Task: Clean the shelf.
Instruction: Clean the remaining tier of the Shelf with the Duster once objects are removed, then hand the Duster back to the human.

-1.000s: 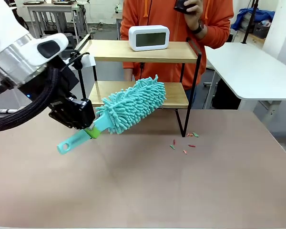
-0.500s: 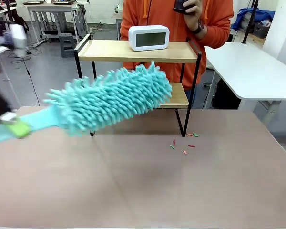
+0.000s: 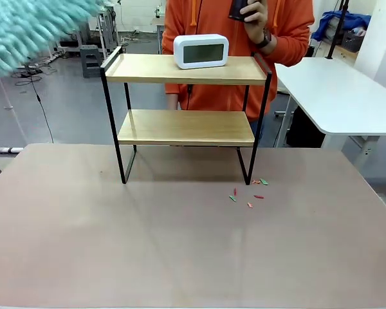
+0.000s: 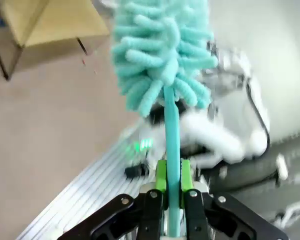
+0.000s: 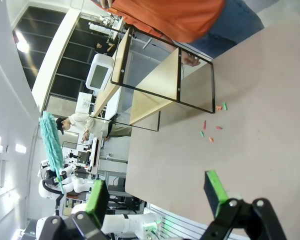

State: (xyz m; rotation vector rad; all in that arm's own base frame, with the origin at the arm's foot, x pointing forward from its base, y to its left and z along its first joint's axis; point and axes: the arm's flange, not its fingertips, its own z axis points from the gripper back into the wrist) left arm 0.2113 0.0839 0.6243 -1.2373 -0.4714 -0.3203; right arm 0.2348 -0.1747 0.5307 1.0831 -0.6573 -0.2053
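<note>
Front view: within 1 second I've swung the duster (image 3: 32,22) off the shelf (image 3: 186,127), which stands at the table's far middle, up to the far left. Left gripper (image 4: 172,180) clamps the handle; right gripper (image 5: 156,192) gapes empty. The lower board looks swept, with scraps (image 3: 248,193) lying by its right leg.

Blurred duster (image 3: 32,26), cropped at top-left corner.

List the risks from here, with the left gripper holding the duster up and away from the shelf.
1. The duster, clamped in the left gripper, shows motion-blurred; a fast sweep of the shelf may knock the clock off its top board.
2. The person stands close behind the shelf and might get brushed.
3. The coloured scraps on the table could scatter.
</note>
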